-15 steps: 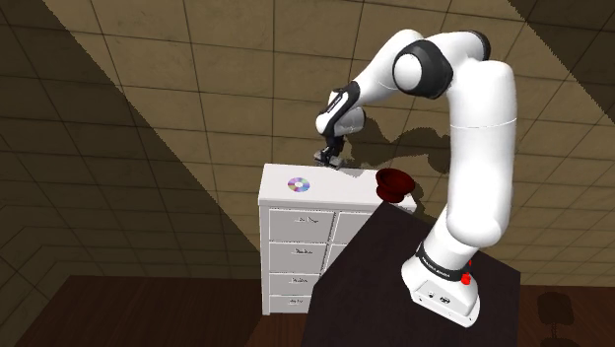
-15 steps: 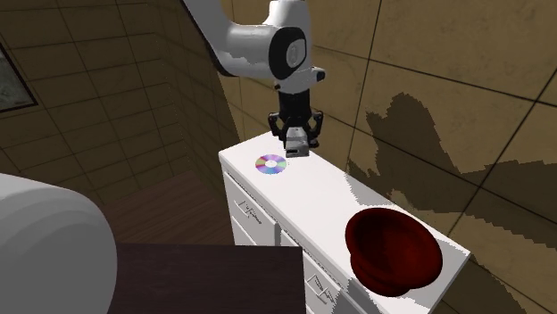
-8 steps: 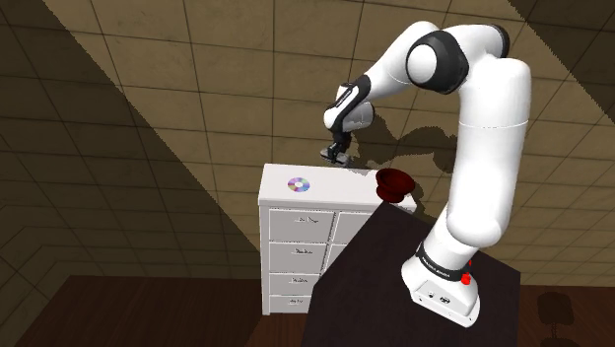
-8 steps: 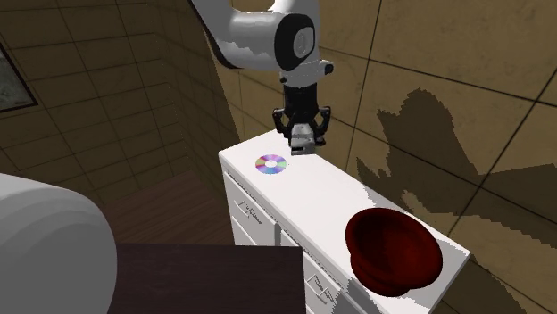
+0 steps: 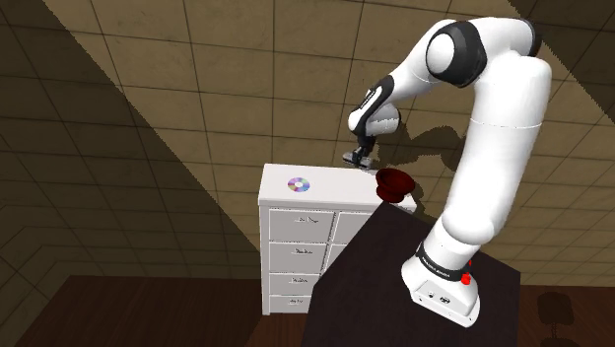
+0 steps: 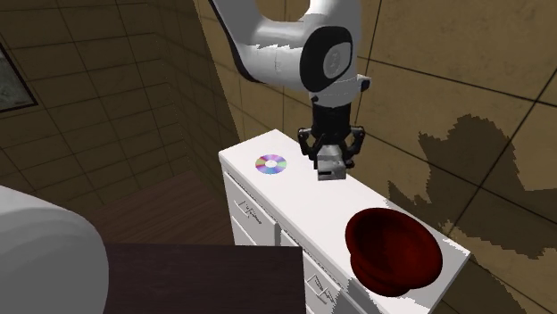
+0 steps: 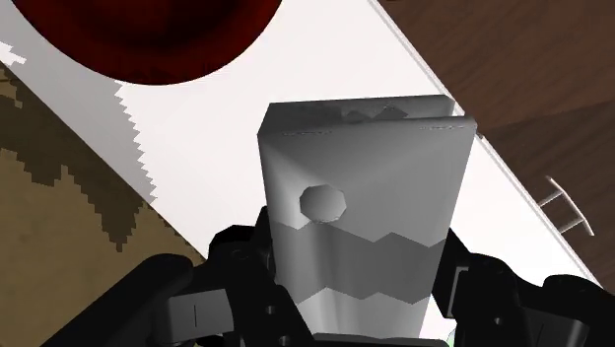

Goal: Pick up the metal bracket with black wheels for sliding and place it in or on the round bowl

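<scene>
My black gripper (image 6: 331,161) is shut on a plain grey bracket (image 6: 331,168), hanging a little above the white dresser top (image 6: 299,192). In the wrist view the bracket (image 7: 365,207) is a blocky grey piece with a round boss on its face, clasped between the two black fingers (image 7: 233,258). Its wheels are hidden. The dark red round bowl (image 6: 393,248) sits at the dresser's end, apart from the bracket; in the wrist view the bowl (image 7: 148,34) lies just beyond it. In the shoulder view the gripper (image 5: 357,156) hovers left of the bowl (image 5: 395,183).
A shiny disc (image 6: 270,163) lies on the dresser top at the end away from the bowl. The tiled wall runs close behind the dresser (image 5: 296,222). My dark stand (image 5: 394,266) abuts the dresser's drawer side. A wooden floor (image 5: 148,311) lies below.
The arm has carried the bracket along the dresser top, away from the disc and toward the bowl. The grip has not changed.
</scene>
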Motion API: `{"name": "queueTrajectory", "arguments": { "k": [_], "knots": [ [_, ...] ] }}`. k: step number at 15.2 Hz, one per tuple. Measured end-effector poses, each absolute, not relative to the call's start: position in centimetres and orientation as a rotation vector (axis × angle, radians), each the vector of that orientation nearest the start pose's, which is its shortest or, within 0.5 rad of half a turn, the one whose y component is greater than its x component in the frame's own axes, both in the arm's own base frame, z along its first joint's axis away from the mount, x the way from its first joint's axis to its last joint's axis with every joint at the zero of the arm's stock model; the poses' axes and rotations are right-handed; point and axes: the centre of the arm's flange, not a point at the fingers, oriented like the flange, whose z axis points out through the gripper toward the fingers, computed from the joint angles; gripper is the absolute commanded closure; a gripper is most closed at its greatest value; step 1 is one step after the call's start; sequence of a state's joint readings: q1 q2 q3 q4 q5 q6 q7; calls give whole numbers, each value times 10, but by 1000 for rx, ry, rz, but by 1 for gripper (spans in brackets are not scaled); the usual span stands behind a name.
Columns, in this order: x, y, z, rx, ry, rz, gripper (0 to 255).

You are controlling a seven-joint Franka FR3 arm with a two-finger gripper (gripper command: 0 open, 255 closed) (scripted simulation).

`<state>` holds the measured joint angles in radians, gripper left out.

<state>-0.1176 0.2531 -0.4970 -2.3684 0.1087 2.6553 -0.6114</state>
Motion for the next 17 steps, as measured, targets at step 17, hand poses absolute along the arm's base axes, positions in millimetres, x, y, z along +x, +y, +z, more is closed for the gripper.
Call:
{"name": "queueTrajectory", "arguments": {
  "k": [17],
  "knots": [
    [248, -407, 228, -3232, 128, -31, 255]
  ]
}}
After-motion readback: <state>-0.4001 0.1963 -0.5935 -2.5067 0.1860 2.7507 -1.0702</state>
